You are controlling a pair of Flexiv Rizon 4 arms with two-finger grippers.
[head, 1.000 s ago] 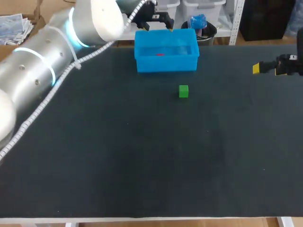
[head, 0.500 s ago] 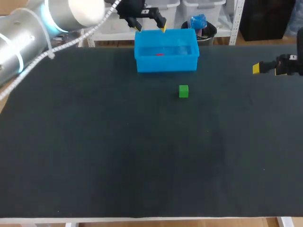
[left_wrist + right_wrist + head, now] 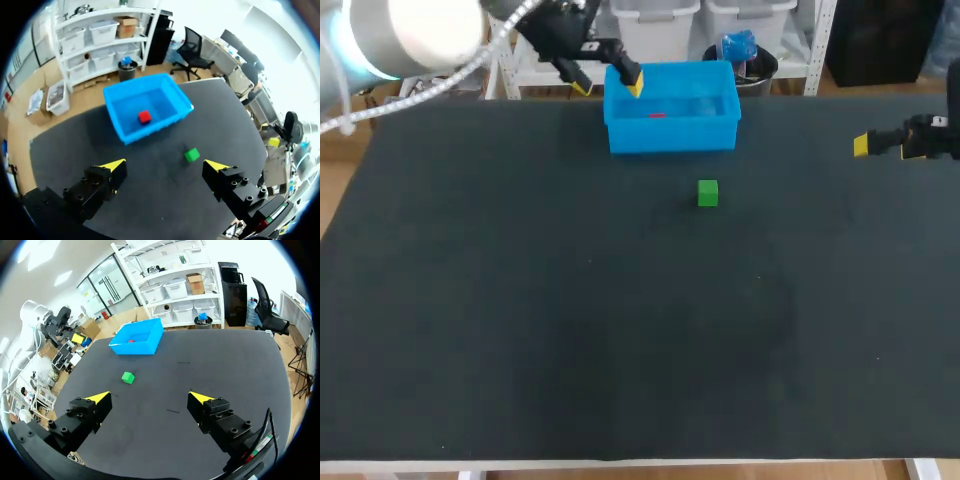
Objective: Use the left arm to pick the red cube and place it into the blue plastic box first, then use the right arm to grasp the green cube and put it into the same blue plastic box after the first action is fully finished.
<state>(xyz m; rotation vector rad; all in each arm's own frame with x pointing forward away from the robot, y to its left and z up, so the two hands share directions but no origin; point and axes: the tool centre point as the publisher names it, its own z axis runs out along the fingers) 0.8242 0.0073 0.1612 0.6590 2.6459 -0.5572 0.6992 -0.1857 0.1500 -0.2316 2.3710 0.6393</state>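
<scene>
Red cube (image 3: pixel 144 117) in the box (image 3: pixel 670 135); left gripper (image 3: pixel 165 165) and right gripper (image 3: pixel 149 397) spread empty. Green cube (image 3: pixel 708 193), likely light and rigid, suits a pinch across opposite faces.

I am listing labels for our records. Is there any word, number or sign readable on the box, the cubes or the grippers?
None can be read. The blue plastic box, red cube, green cube and table bear no print; the left gripper and right gripper show no legible mark.

Black tabletop (image 3: pixel 620 330), pale front edge
</scene>
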